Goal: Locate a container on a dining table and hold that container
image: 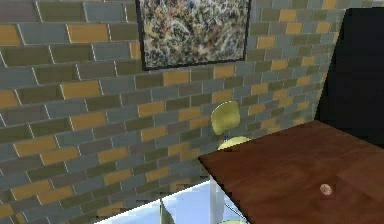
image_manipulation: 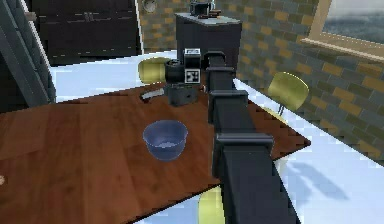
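A blue bowl (image_manipulation: 165, 137) stands on the dark wooden dining table (image_manipulation: 80, 150) in the arm side view, just left of the arm's dark bar. The gripper (image_manipulation: 176, 93) hangs farther out over the table, beyond the bowl, below two white marked squares. A small grey thing (image_manipulation: 152, 95) lies on the tabletop right beside the gripper's far end, so I cannot tell whether it holds anything. In the forward view the table's corner (image: 290, 175) reaches in from the lower right with a small reddish blob (image: 326, 189) on it.
Yellow-green chairs (image_manipulation: 288, 90) (image_manipulation: 152, 68) (image: 228, 120) stand around the table, one more at the near edge (image_manipulation: 210, 205). A dark cabinet (image_manipulation: 210, 30) stands beyond the table. Brick walls carry a painting (image: 192, 30) and a window (image_manipulation: 350, 25). Pale floor (image_manipulation: 330, 170) lies at the right.
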Robot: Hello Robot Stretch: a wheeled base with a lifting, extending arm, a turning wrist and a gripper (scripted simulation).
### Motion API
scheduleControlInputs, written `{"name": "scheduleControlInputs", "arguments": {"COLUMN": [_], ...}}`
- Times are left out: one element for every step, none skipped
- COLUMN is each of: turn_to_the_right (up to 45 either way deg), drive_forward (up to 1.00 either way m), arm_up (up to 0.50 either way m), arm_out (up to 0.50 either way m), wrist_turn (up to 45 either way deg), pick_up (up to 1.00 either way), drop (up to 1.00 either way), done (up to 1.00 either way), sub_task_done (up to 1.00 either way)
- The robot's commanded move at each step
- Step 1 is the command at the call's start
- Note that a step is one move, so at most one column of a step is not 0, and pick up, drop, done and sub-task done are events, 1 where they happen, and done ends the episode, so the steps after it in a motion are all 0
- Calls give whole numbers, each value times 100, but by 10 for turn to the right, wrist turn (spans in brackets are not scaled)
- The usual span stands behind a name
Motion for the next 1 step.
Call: {"name": "scheduleControlInputs", "arguments": {"turn_to_the_right": [0], "drive_forward": [0], "arm_up": [-26], "arm_out": [0], "wrist_turn": [0], "pick_up": [0], "drop": [0], "done": [0], "sub_task_done": [0]}}
